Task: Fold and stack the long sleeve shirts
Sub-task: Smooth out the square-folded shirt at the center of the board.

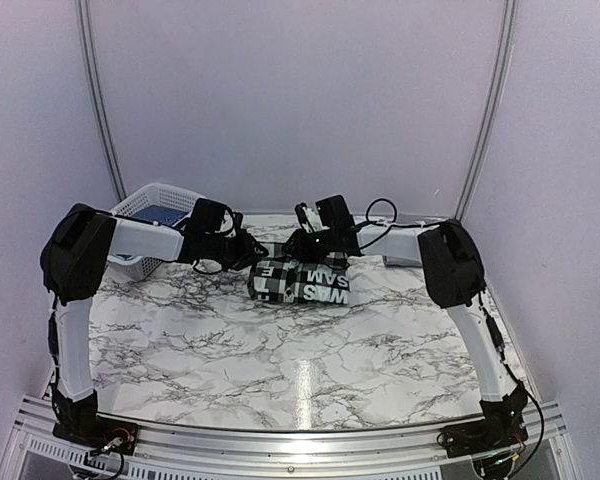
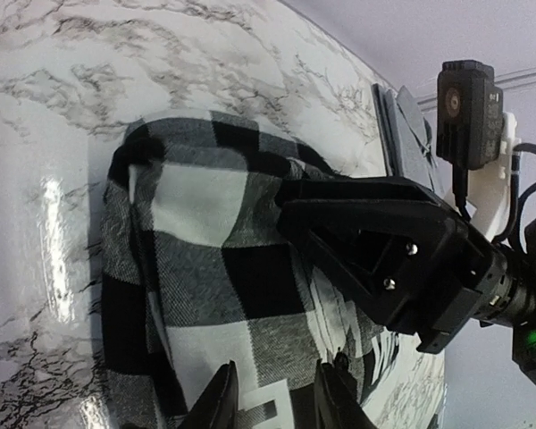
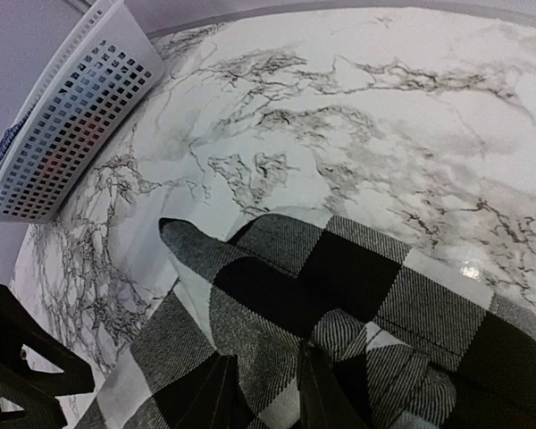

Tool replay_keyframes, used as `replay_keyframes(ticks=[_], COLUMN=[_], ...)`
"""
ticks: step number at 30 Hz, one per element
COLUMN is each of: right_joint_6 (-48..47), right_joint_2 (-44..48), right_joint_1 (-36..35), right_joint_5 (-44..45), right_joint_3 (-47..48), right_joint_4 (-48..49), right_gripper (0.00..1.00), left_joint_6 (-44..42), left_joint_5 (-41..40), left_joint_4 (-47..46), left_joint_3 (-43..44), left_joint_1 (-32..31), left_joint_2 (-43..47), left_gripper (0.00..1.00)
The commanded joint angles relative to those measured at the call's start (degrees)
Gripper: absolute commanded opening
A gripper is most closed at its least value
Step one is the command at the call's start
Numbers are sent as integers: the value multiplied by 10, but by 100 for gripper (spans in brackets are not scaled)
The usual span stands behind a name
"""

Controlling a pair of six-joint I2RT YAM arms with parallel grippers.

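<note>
Fingertips of the left claw (image 2: 277, 375) stand apart over the checked cloth, so it does not appear clamped on the long sleeve shirt (image 2: 205, 268). The right claw (image 3: 263, 384) looks the same from its own wrist, its fingers part open at the black-and-white fabric. Both arms reach in from opposite sides and meet over the far edge of the garment, the two claws just beside each other. The shirt lies as a compact, roughly rectangular packet on the marbled desk (image 1: 280, 360), towards its far middle, with the black band of white block letters (image 1: 325, 288) showing on the near face. A white perforated basket (image 1: 150, 205) sits well off to the left at the far corner, with something blue (image 1: 163, 214) inside it. Judging by the tidy bundle, folding is nearly finished and this is the last tuck, or the pickup for stacking. The next move calls for both claws to close on the cloth and travel together, level and evenly spaced, so the layers do not slip open, then a gentle release once the packet lies flat.
</note>
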State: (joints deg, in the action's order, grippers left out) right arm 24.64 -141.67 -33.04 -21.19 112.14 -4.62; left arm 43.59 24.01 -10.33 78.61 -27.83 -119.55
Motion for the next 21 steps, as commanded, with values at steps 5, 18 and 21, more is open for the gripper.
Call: replay_keyframes(ticks=[5,18,21], right_joint_6=[38,-3,-12], right_joint_2=[-60,134,184], right_joint_1=[15,12,13], right_joint_5=[-48,-39,-38], right_joint_3=[74,-232,-279], right_joint_4=[4,42,42], right_gripper=[30,36,37], left_joint_6=[-12,0,15], left_joint_5=[-21,-81,-96], left_joint_4=[-11,-18,-30], left_joint_3=[-48,-173,-234], left_joint_1=[-13,-107,-112], left_joint_2=[20,126,177], left_gripper=[41,41,41])
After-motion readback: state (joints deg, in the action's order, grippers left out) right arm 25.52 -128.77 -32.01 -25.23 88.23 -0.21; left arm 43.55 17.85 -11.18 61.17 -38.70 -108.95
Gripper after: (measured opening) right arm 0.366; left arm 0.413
